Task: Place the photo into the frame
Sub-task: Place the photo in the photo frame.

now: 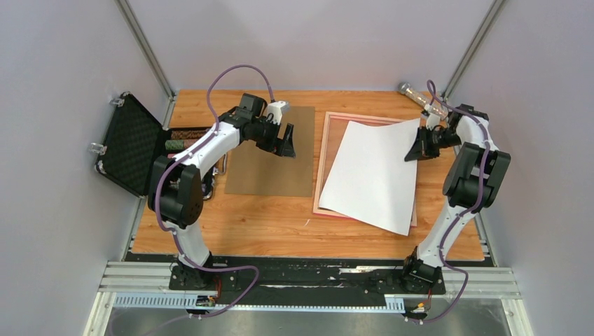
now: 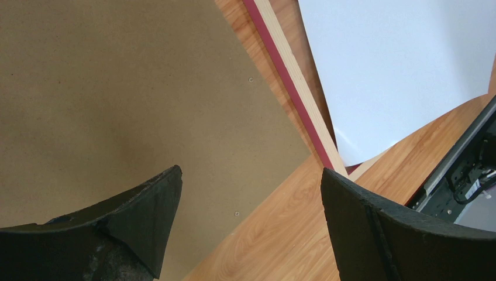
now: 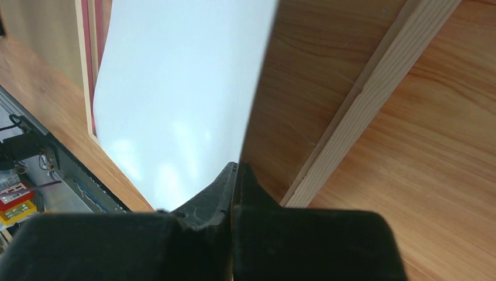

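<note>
Right hand (image 3: 235, 167) pinched shut on a far corner of the photo (image 3: 175, 88), left hand (image 2: 250, 172) wide open, empty; likely light, floppy, crease-prone, best held by edges over the frame (image 1: 321, 164).

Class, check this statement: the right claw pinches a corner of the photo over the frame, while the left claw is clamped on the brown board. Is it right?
No. The left claw is open, gripping nothing, over the brown board, as the left wrist view shows. The right claw does pinch a corner of the photo over the frame.
</note>
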Controlling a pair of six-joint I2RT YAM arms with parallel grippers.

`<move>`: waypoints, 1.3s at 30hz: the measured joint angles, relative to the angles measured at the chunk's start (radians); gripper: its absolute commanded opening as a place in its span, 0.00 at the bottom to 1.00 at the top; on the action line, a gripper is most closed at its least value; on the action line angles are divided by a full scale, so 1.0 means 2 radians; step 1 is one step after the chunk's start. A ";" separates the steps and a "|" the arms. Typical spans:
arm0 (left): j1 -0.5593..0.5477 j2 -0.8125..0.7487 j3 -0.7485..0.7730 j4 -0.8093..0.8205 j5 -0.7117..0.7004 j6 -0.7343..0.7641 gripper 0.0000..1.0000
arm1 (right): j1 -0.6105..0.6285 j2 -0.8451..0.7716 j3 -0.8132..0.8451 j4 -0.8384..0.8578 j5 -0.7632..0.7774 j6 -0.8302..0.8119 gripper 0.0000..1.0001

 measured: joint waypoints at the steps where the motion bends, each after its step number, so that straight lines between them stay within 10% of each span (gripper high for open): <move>1: 0.000 0.000 0.000 0.000 0.000 0.000 0.96 | 0.001 0.000 -0.003 0.003 0.001 -0.001 0.00; 39: 0.000 0.004 0.000 0.000 -0.010 0.006 0.98 | 0.043 0.008 0.059 0.035 0.083 -0.021 0.00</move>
